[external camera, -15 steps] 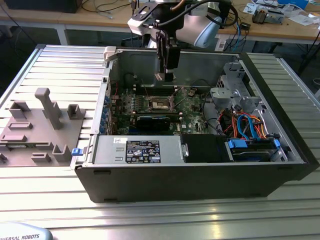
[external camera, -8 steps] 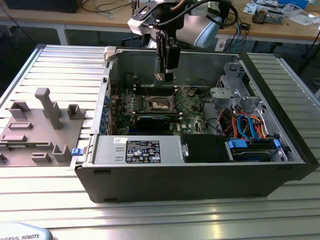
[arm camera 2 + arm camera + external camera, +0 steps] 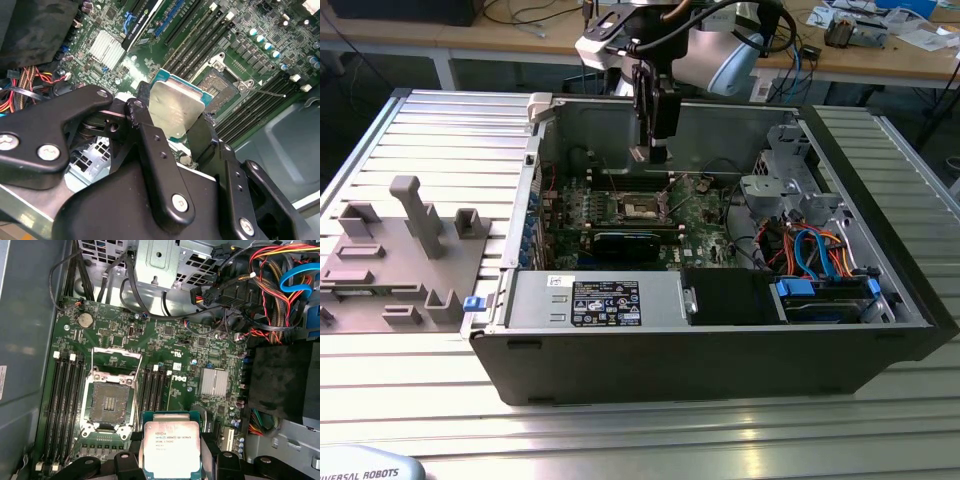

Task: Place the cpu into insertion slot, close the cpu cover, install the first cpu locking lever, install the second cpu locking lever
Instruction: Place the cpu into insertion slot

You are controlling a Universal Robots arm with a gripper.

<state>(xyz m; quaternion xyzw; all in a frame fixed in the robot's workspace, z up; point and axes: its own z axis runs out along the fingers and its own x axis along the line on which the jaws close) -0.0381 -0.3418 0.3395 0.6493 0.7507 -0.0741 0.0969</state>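
Note:
My gripper [image 3: 653, 152] hangs inside the open computer case, above the green circuit board [image 3: 695, 215]. It is shut on the cpu [image 3: 171, 445], a thin square chip pinched by its edges between the two black fingers [image 3: 126, 462]. In the second wrist view the cpu [image 3: 175, 110] shows its silvery face. The insertion slot [image 3: 109, 402] is a dark square recess with a metal rim, bare and uncovered, off to one side of the held chip; the same slot [image 3: 220, 86] lies beyond the chip. The cpu cover [image 3: 116, 353] stands raised at the slot's far edge.
Long black memory slots [image 3: 65, 400] flank the insertion slot, and a finned heatsink [image 3: 214, 381] sits close by. Bundled cables and a drive cage [image 3: 820, 260] fill the case at the exterior view's right. A labelled power supply box [image 3: 605, 300] lines the front wall. A grey fixture tray [image 3: 390, 260] lies outside.

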